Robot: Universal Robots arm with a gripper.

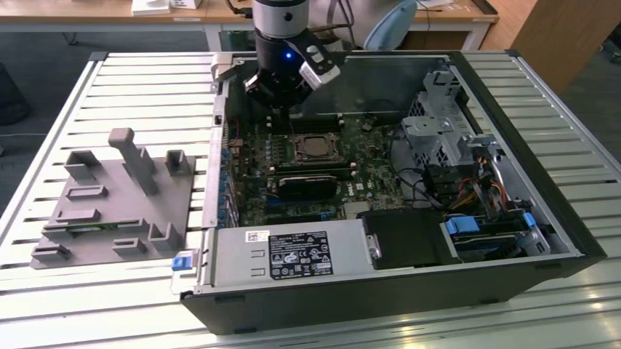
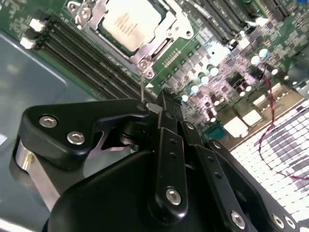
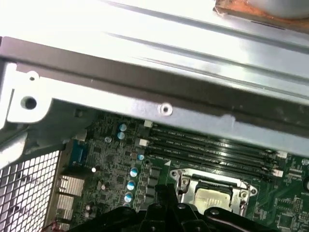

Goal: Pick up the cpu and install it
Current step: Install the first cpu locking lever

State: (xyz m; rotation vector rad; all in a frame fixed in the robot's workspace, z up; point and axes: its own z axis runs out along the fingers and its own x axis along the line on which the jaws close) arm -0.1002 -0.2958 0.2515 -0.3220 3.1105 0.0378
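I see the cpu (image 2: 129, 23) already lying in its socket (image 2: 159, 46) on the motherboard (image 1: 321, 171), inside the open computer case (image 1: 505, 240). In the exterior view my gripper (image 1: 282, 98) hangs above the board, near the far wall of the case and a little behind the socket. Its fingers (image 2: 161, 121) look pressed together with nothing between them, though the second wrist view is partly blocked by the gripper body, so I say this with some care.

My worry is the chip's seating. If it lies slightly tilted in the socket, any push from above could bend the contacts under it. The memory slots (image 3: 212, 145) are just beside the socket, so a sideways drift of the arm could strike them. The case wall is also near the wrist.
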